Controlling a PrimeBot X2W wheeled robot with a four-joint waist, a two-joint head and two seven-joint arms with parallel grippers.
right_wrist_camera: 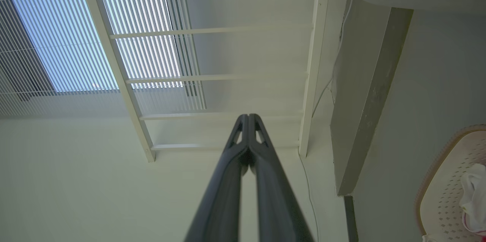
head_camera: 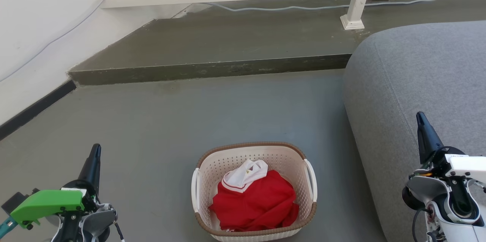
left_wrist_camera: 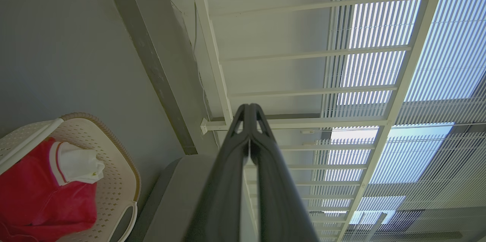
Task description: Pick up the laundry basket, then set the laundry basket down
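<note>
Laundry basket (head_camera: 228, 166) on floor (head_camera: 171, 120); red garment (head_camera: 258, 204) inside — crumpled

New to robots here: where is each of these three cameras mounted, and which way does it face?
Head view: on the head, facing forward and down at the grey floor and the cream-white perforated plastic laundry basket; left end effector lower left, right end effector lower right.
Left wrist view: on the left wrist, facing along its two shut dark fingers toward the white railing.
Right wrist view: on the right wrist, likewise along its shut fingers.
Shared: all three show basket and railing.
</note>
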